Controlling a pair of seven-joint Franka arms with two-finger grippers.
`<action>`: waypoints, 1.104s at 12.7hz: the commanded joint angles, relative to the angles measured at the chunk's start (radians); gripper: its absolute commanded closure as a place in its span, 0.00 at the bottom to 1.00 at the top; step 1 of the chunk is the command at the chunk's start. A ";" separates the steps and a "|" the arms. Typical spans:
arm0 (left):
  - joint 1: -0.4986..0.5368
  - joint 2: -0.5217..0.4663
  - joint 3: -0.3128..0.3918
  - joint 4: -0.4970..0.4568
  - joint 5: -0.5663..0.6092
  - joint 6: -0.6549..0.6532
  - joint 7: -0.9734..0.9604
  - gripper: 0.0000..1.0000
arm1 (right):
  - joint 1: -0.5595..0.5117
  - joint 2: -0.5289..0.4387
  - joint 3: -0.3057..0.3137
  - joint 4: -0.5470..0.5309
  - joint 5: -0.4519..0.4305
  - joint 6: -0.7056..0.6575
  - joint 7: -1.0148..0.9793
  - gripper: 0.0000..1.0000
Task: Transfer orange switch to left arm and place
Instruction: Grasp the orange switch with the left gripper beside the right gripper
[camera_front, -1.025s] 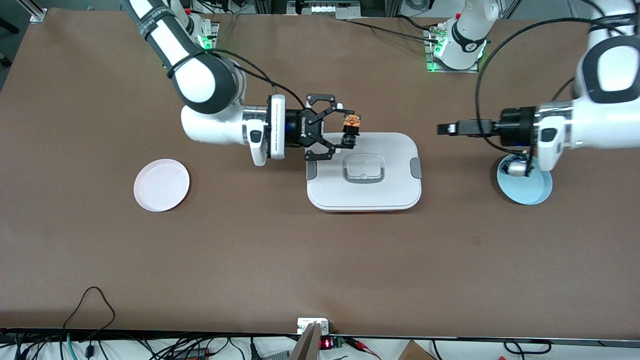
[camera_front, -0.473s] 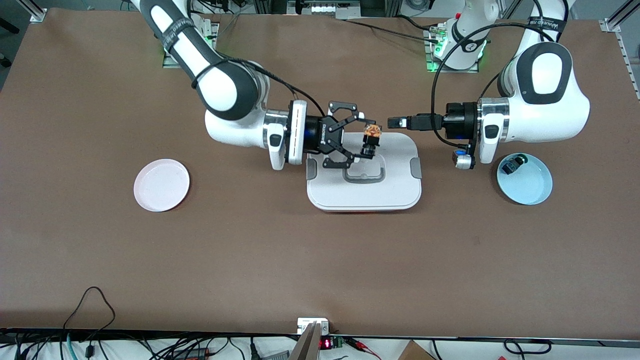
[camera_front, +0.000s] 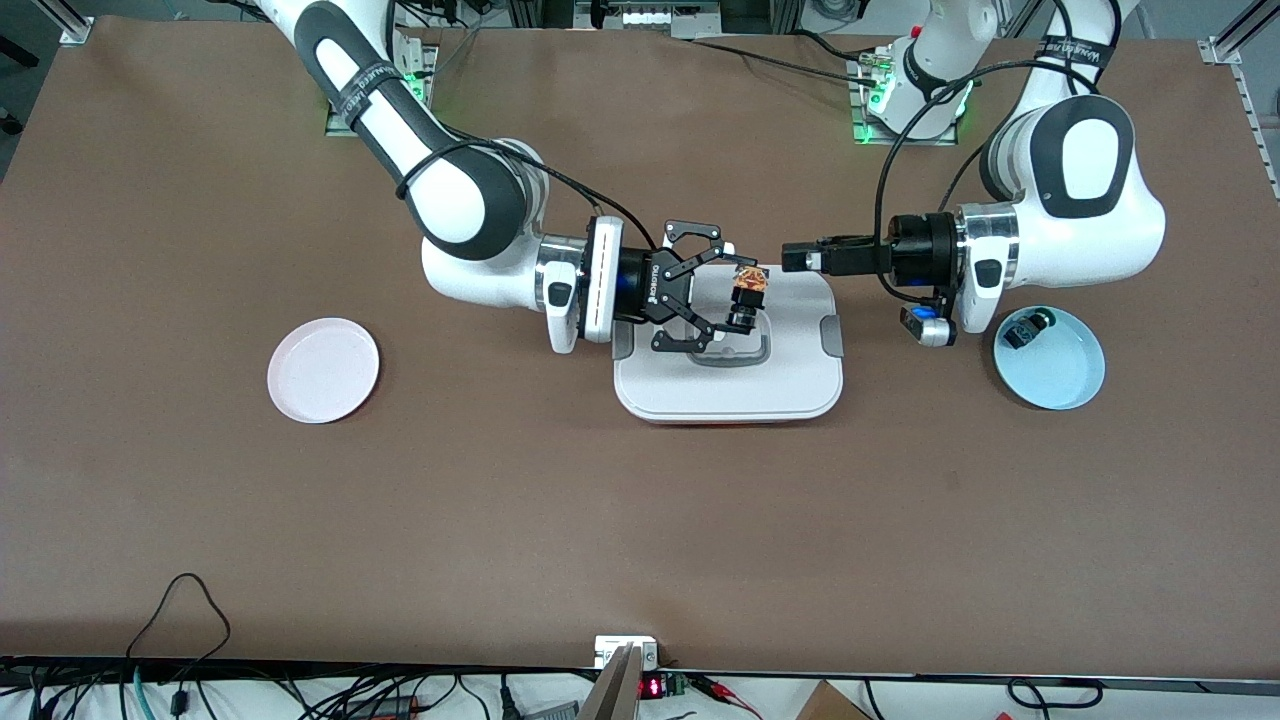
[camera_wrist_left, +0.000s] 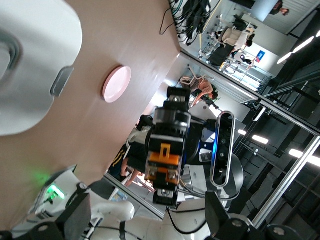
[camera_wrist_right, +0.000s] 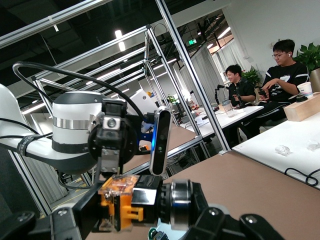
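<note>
Orange switch (camera_front: 746, 292) sat clamped in right end effector (camera_front: 741, 293) over white box (camera_front: 790, 385); left end effector (camera_front: 795, 257) hung over box edge, fingers spread wide; switch body partly hidden

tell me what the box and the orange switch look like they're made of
The box: apparently matte white moulded plastic, judging by its rounded corners, with grey clips and handle rim. The orange switch, held over it by the right gripper: seemingly black plastic with a glossy orange cap and a metallic-looking ring.
</note>
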 joint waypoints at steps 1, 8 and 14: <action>-0.005 0.051 -0.008 -0.005 -0.109 0.023 0.134 0.00 | 0.011 0.024 -0.001 0.043 0.025 0.016 -0.028 0.98; -0.075 0.099 -0.010 0.012 -0.206 0.023 0.143 0.03 | 0.013 0.033 -0.001 0.054 0.025 0.016 -0.028 0.98; -0.077 0.113 -0.010 0.038 -0.206 0.052 0.250 0.67 | 0.013 0.033 -0.001 0.054 0.025 0.016 -0.026 0.97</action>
